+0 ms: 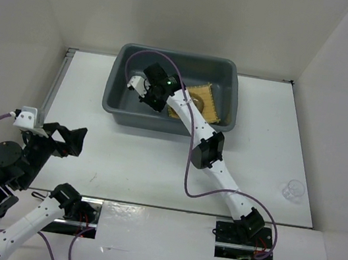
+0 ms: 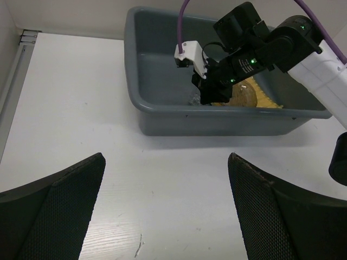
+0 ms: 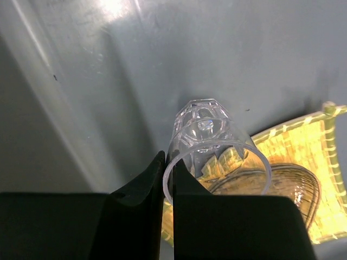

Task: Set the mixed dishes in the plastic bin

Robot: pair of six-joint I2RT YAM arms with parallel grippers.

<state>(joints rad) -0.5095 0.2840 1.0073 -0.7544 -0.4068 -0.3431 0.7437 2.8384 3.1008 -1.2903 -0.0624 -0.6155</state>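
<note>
My right gripper (image 3: 169, 160) is shut on the rim of a tiny clear cup (image 3: 211, 135), one finger inside it and one outside. It holds the cup inside the dark grey plastic bin (image 1: 173, 54), just above the floor at the bin's left half. A square yellow woven mat (image 3: 303, 146) lies on the bin floor to the right, with a brown see-through bowl (image 3: 282, 181) on it. From above, the right gripper (image 1: 142, 91) is left of the mat (image 1: 214, 107). My left gripper (image 2: 166, 158) stands open over bare table, well short of the bin (image 2: 162, 116).
Another small clear cup (image 1: 294, 189) stands on the table at the far right, near the right wall. White walls close in the table on the left, back and right. A metal rail (image 1: 54, 87) runs along the left edge.
</note>
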